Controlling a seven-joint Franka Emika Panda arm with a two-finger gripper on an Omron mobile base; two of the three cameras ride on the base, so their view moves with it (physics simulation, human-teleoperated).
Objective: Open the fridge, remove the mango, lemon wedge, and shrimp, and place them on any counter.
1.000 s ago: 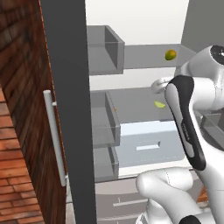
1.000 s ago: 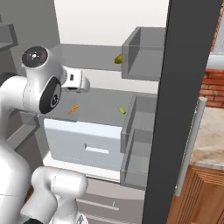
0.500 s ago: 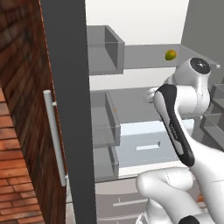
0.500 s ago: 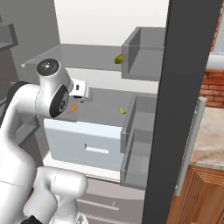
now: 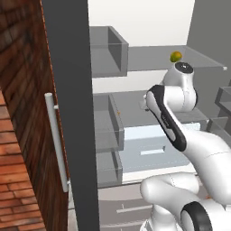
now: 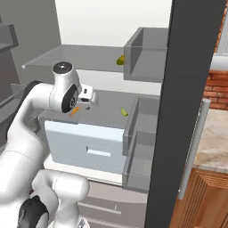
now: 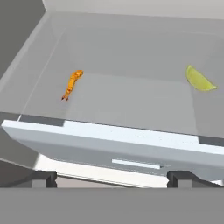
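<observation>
The fridge (image 5: 67, 90) stands open, its white inside and grey shelves showing. On the upper shelf sits the mango (image 5: 176, 56) (image 6: 120, 59). On the middle shelf lie the orange shrimp (image 6: 75, 110) (image 7: 71, 84) and the lemon wedge (image 6: 124, 112) (image 7: 200, 80), well apart. My gripper (image 6: 90, 105) (image 7: 113, 179) hangs open and empty just in front of and above that shelf, nearer the shrimp. Both fingertips show low in the hand view. In the left base view my arm hides the lemon wedge.
A white drawer (image 7: 118, 144) juts out under the middle shelf. The open doors (image 6: 182, 89) carry grey door bins (image 6: 147, 58) on both sides. Brick wall is at the left, and the beige counter (image 6: 213, 142) over wooden cabinets is at the right.
My arm has swung downward and into the fridge, carrying the hand closer to the middle shelf. The jaws stayed open. The foods have not moved.
</observation>
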